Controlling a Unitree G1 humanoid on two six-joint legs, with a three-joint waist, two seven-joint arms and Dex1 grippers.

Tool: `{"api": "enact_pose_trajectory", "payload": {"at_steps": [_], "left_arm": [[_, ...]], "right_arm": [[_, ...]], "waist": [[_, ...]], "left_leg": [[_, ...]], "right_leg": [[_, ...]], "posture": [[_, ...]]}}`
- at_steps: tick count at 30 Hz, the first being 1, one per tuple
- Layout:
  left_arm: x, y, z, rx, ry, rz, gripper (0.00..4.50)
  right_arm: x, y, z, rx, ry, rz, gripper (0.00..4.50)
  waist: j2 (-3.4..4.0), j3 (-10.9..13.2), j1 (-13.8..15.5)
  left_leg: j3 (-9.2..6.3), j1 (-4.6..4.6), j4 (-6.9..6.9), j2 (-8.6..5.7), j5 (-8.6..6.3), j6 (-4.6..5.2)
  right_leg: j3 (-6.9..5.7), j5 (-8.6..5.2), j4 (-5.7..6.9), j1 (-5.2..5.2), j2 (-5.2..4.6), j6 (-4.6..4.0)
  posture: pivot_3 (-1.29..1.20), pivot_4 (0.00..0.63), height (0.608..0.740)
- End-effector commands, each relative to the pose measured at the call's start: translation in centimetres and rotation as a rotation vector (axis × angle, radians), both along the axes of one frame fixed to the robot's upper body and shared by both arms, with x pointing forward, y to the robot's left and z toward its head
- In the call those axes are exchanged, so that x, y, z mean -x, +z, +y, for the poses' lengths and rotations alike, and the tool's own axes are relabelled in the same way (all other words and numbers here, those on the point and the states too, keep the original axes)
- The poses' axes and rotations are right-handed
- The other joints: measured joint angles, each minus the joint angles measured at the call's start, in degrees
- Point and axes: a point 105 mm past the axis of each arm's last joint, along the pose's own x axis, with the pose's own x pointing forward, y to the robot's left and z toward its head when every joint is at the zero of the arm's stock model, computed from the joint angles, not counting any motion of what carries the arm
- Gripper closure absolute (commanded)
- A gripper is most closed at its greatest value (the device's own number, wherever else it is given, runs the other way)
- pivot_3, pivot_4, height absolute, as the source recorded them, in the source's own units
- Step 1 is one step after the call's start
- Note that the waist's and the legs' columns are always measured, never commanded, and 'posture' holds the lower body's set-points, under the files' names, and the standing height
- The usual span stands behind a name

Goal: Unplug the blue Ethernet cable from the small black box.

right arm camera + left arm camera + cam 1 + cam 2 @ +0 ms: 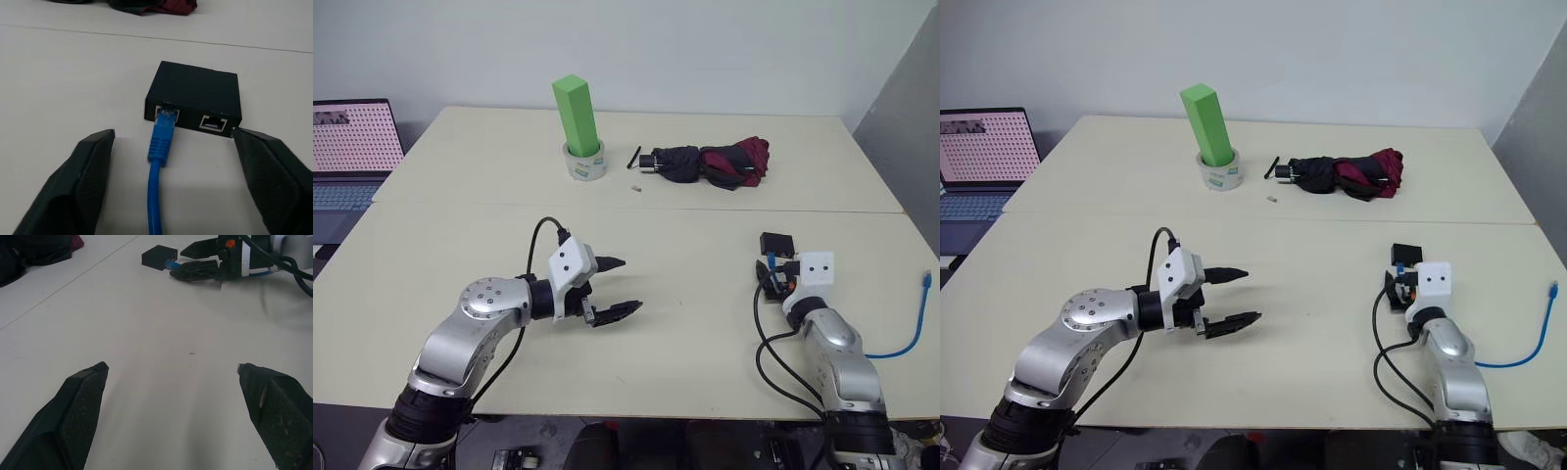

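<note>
Done: nothing, blue Ethernet cable [160, 142] sits plugged in small black box [195, 96] near surface's right edge | right tool [171, 161] open around plug, holding nothing | left tool [612, 286] wide open, empty | left: I must pinch and pull.

Head cameras overlook the table [685, 323] from above; wrist cameras skim it, facing inward.

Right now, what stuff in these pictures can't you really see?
- Blue Ethernet cable: in the right wrist view the bottom edge cuts it off; in the head views the right gripper partly hides the plug.
- Small black box: the head views hide its ports behind that gripper.
- Laptop: cut by the left edge; its screen print is too small to read.
- Tiny object near the umbrella: too small to name.
</note>
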Motion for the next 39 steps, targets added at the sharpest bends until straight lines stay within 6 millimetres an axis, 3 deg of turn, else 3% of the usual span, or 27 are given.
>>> {"api": "enact_pose_trajectory", "payload": {"at_steps": [1, 12, 18, 21, 24, 30, 39], "left_arm": [[0.2, 0.5, -0.4, 0.003, -0.020, -0.040, 0.00], [0.0, 0.1, -0.3, 0.003, -0.013, -0.047, 0.00], [-0.4, 0.0, -0.2, 0.018, 0.006, -0.034, 0.00], [-1.0, -0.2, 0.6, 0.039, 0.048, -0.005, 0.00], [-1.7, 0.2, 1.4, 0.110, 0.067, 0.073, 0.00], [-1.8, 1.3, 2.1, 0.216, 0.000, 0.252, 0.00], [-1.4, 3.6, 1.0, 0.299, -0.113, 0.317, 0.00]], "right_arm": [[0.0, -1.0, -0.3, 0.008, -0.044, 0.042, 1.55], [0.9, -0.9, -0.1, 0.006, -0.097, 0.086, 4.29], [0.8, 0.5, 1.6, 0.091, 0.040, 0.027, 4.32], [1.1, 2.2, 3.9, 0.221, 0.221, -0.057, 4.32], [2.8, 4.0, 8.2, 0.569, 0.608, -0.204, 4.32], [5.0, 6.0, 12.1, 0.958, 1.023, -0.508, 4.32], [5.8, 8.7, 14.7, 1.081, 1.203, -0.842, 4.34]], "waist": [[-0.01, -0.01, -0.01], [-0.03, -0.02, 0.13], [-0.02, -0.01, 0.11], [0.02, 0.01, 0.02], [0.14, 0.10, -0.02], [0.10, 0.11, -0.07], [0.07, 0.11, -0.07]], "left_leg": [[0.00, 0.00, 0.00, 0.01, 0.00, 0.00], [-0.04, -0.02, -0.01, 0.01, 0.00, 0.00], [-0.04, -0.02, -0.02, 0.00, 0.00, 0.00], [-0.03, -0.03, -0.02, 0.01, 0.00, 0.00], [0.02, -0.04, -0.01, -0.01, -0.01, 0.02], [-0.04, -0.06, 0.04, 0.00, -0.01, 0.01], [-0.06, -0.08, 0.08, 0.02, 0.00, 0.00]], "right_leg": [[0.00, 0.00, 0.01, 0.00, 0.00, 0.00], [-0.03, 0.00, 0.01, -0.01, 0.00, 0.00], [-0.03, 0.00, 0.00, -0.02, 0.00, 0.00], [-0.03, 0.00, 0.00, -0.02, 0.00, 0.00], [0.03, 0.00, 0.01, -0.09, 0.01, 0.00], [-0.03, 0.00, -0.03, -0.06, 0.05, 0.00], [-0.08, 0.00, -0.04, -0.04, 0.01, 0.00]], "posture": [[0.00, 0.150, 0.740], [0.00, 0.150, 0.740], [0.00, 0.150, 0.740], [0.00, 0.150, 0.740], [0.00, 0.150, 0.740], [0.00, 0.150, 0.740], [0.00, 0.150, 0.740]]}}
